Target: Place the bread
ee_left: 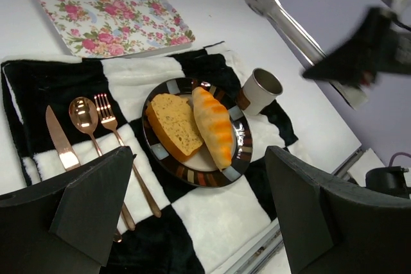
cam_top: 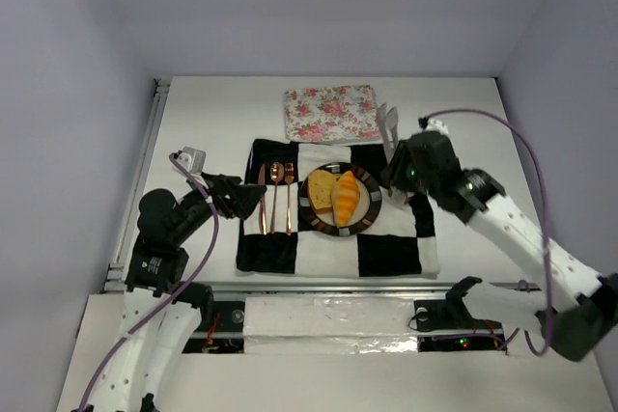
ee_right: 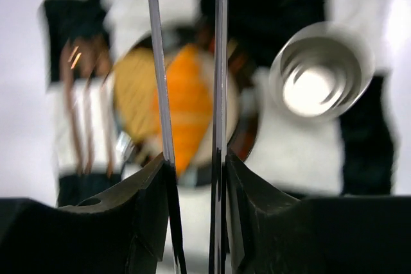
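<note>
done: bread slice [ee_left: 172, 123] and croissant [ee_left: 214, 123] on plate [ee_left: 243, 149], slice at croissant's 9 o'clock | right hand [ee_right: 196, 165] clamped on tongs [ee_left: 282, 20] | left hand [ee_left: 199, 155] apart, empty | left to do: likely nothing

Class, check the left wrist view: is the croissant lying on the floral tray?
No, the croissant lies on the round plate beside the bread slice, well apart from the floral tray.
</note>
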Robot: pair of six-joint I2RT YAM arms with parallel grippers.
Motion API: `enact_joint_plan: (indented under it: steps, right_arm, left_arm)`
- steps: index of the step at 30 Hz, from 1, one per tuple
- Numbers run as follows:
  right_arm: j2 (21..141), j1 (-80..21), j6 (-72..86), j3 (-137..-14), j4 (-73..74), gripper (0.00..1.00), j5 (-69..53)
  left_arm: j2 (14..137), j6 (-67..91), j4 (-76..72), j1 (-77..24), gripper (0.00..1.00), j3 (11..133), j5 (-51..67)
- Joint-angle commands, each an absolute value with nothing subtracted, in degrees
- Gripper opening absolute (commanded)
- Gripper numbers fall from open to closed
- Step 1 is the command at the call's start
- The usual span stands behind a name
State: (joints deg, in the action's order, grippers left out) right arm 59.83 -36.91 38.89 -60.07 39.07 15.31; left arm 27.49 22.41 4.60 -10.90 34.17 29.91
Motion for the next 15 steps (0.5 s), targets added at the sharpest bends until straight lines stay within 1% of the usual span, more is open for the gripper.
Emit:
enact_joint_plan:
  steps: [1, 2, 4, 5, 6, 10, 13, 15]
  right_arm:
    - [67.6, -24.0, 29.6, -63.8, 26.8, 0.4, 17.6]
    - [70.0, -18.1, 29.4, -65.0, 25.1, 0.4, 15.6]
    - [80.4, -11.6, 28.6, -67.8, 21.4, 0.42, 15.4]
    - [80.4, -11.6, 28.6, -69.1, 20.9, 0.42, 15.4]
    - [85.8, -8.3, 28.4, -70.5, 20.6, 0.42, 15.4]
    - [97.3, -2.7, 24.7, -75.3, 18.6, 0.42, 16.4]
    - [103.8, -2.2, 16.5, -77.8, 18.7, 0.42, 19.0]
    - [105.9, -1.5, 12.7, -78.0, 18.8, 0.42, 21.4]
  left_arm:
    - [26.1, 22.5, 2.5, -11.2, 0.82, 33.6, 30.1]
    - [25.6, 22.4, 2.5, -11.2, 0.82, 33.6, 30.1]
    - [24.5, 22.3, 2.5, -11.2, 0.82, 33.6, 29.9]
    - [24.3, 22.3, 2.6, -11.2, 0.82, 33.6, 29.8]
    - [24.1, 22.4, 2.5, -11.2, 0.82, 33.6, 29.8]
    - [23.9, 22.4, 2.5, -11.2, 0.82, 33.6, 29.9]
    - [23.9, 22.2, 2.5, -11.2, 0.82, 33.5, 30.1]
    - [23.9, 22.3, 2.4, -11.2, 0.82, 33.4, 30.4]
